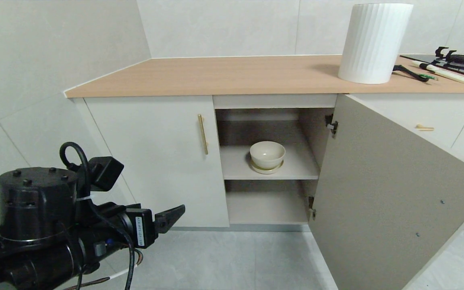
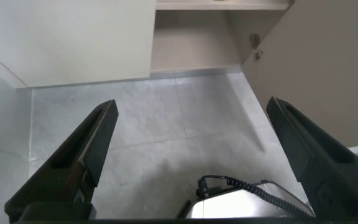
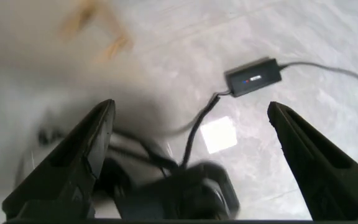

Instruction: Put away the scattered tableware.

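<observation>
On the middle shelf (image 1: 296, 171): a cream bowl (image 1: 267, 153) is sitting on a small plate (image 1: 267, 168), frame centre, inside the open cabinet (image 1: 312, 133).
Bowl handling: probably glazed ceramic, so stiff, slippery and breakable; pinching the rim is looking safest.
Tabletop (image 1: 216, 74): utensils (image 1: 443, 72) are lying upper right, beside a ribbed white container (image 1: 374, 42).
Left gripper (image 2: 191, 118): fingers are standing apart, gripping nothing.
Right gripper (image 3: 191, 118): likewise spread, over floor cables (image 3: 197, 127).
</observation>
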You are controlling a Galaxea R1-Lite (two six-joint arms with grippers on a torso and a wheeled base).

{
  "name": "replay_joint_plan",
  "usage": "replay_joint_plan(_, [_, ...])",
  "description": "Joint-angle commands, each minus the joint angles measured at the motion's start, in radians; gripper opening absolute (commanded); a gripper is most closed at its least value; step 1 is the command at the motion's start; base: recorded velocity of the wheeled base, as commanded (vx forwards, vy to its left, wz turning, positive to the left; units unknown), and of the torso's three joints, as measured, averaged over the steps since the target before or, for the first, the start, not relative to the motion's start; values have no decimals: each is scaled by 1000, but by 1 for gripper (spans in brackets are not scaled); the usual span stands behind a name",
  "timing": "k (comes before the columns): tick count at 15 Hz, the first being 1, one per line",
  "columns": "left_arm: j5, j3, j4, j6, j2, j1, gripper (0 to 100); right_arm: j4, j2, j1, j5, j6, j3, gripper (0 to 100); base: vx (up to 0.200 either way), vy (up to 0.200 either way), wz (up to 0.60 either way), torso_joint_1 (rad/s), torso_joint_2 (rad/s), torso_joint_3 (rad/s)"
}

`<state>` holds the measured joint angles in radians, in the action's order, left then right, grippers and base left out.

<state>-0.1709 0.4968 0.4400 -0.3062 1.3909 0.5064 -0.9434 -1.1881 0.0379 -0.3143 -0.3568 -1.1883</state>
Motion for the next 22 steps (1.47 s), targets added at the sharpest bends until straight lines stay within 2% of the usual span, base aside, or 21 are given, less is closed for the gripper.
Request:
replay_joint_plan(1, [1, 0, 0, -1, 0, 0, 100, 64, -96, -81, -2, -1, 15, 100, 0, 0, 0, 0, 0, 0])
replay_joint_plan(5, [1, 0, 2, -1, 0, 0, 100, 336, -180, -113, 1, -1, 119, 100, 0, 0, 0, 0, 0, 0])
replay_joint_plan(7, [1, 0, 2, -1, 0, 0, 100, 437, -214, -104, 4, 2, 179, 100, 0, 0, 0, 0, 0, 0])
replay_joint_plan(9, [1, 0, 2, -1, 0, 0, 100, 477, -235, -64, 7, 1, 207, 100, 0, 0, 0, 0, 0, 0])
replay_joint_plan(12, [1, 0, 0, -1, 0, 0, 100, 485, -252, 45, 18, -8, 225, 100, 0, 0, 0, 0, 0, 0])
replay_joint_plan(15, [1, 0, 2, -1, 0, 0, 100, 552, -258, 198, 118, -71, 253, 100, 0, 0, 0, 0, 0, 0])
replay_joint_plan(16, [1, 2, 0, -1, 0, 0, 100, 595, -277, 260, 152, -97, 266, 100, 0, 0, 0, 0, 0, 0])
replay_joint_plan(18, [-1, 2, 2, -1, 0, 0, 100, 686, -318, 327, 162, -125, 299, 100, 0, 0, 0, 0, 0, 0])
replay_joint_plan(19, [-1, 2, 2, -1, -1, 0, 100, 795, -367, 369, 164, -157, 335, 100, 0, 0, 0, 0, 0, 0])
replay_joint_plan(22, [-1, 3, 3, -1, -7, 0, 100, 1016, -524, 390, 241, -195, 403, 100, 0, 0, 0, 0, 0, 0])
